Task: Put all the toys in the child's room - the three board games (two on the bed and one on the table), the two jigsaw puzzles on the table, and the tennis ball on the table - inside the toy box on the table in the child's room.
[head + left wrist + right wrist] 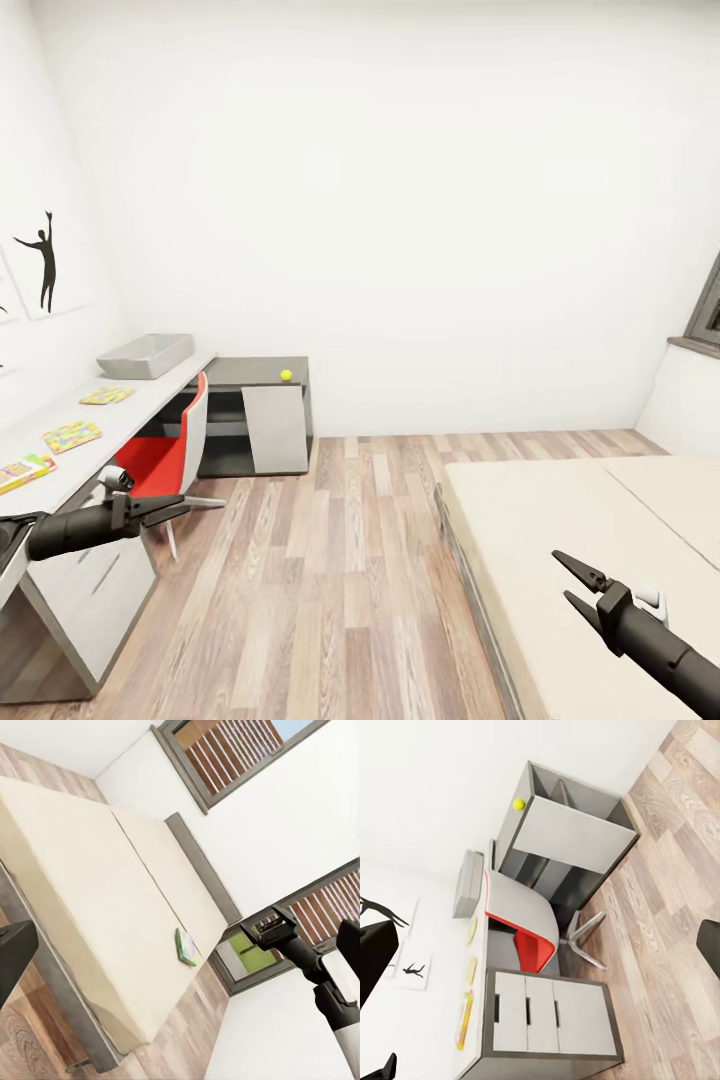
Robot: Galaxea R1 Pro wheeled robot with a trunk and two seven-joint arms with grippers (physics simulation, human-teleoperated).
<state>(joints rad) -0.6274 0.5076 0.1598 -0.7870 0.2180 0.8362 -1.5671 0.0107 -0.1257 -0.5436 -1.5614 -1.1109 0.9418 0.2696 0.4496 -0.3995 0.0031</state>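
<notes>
The long pale grey tabletop point(150, 395) runs along the left wall of the white-walled room. At its far end sits the light grey rectangular toy box with sloping sides point(146, 355). In front of it lie two thin square jigsaw boards in yellow, pink, blue and green point(107, 395) point(72, 435), well apart from each other, and nearer still a flat colourful board game box point(22, 472) at the edge of the head view. The small yellow-green tennis ball point(286, 375) rests on the dark grey corner section point(262, 370), apart from the toy box. A red-seated chair with a grey back point(170, 455) is pushed in under the tabletop.

To the right stands the wide low bed with a cream mattress point(560, 540) — in the left wrist view a flat green-edged game box point(185, 946) lies on it near the far edge, below the grey-framed window point(225, 754).

The left hand point(185, 507) hangs beside the chair, fingers spread wide, holding nothing. The right hand point(568, 582) hovers over the mattress — fingers spread wide, empty.
</notes>
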